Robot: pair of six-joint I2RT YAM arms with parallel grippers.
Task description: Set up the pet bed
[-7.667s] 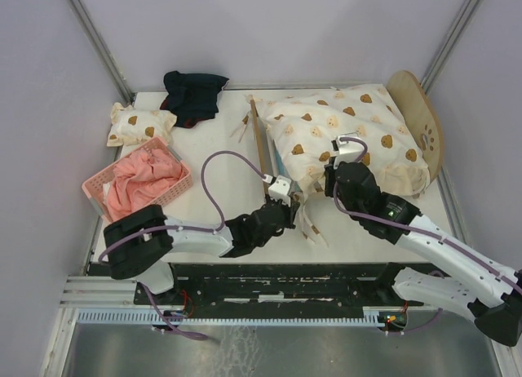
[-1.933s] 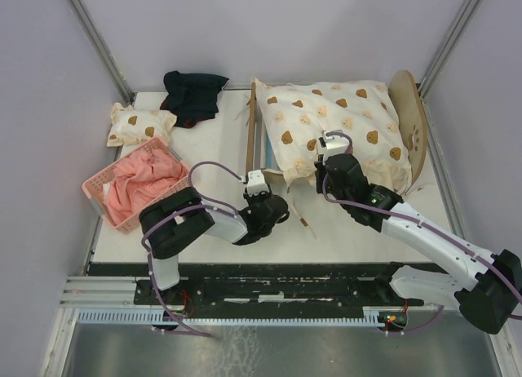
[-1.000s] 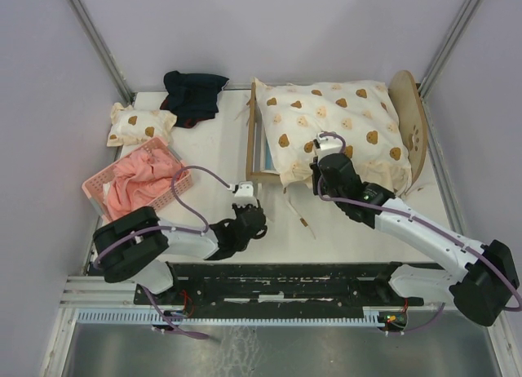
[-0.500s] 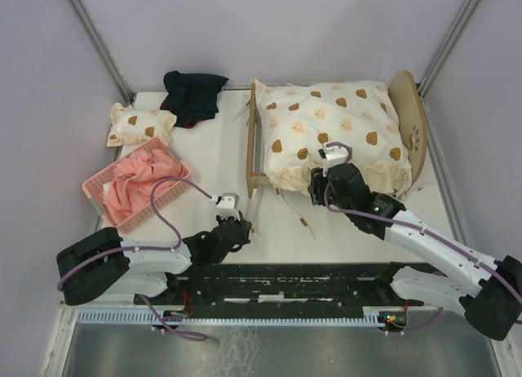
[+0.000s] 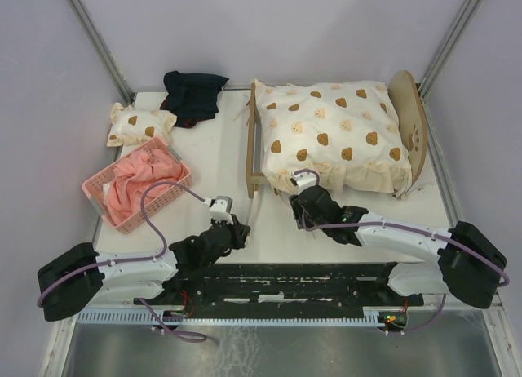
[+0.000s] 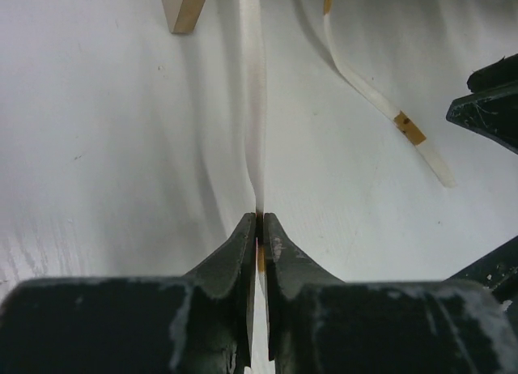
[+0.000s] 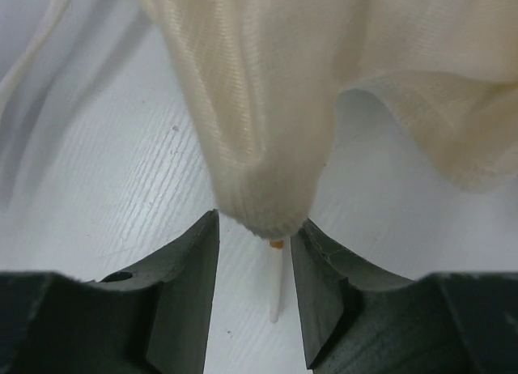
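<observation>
Your left gripper (image 6: 259,222) pinches a cream tie (image 6: 254,107). Tug it and you may drag the bear-print quilt (image 5: 334,136) off the pet bed (image 5: 416,128), which sits far right on the table (image 5: 220,148). Your right gripper (image 7: 255,228) is spread around the quilt's corner. The pink basket (image 5: 167,199) holds pink cloth (image 5: 134,185).
</observation>
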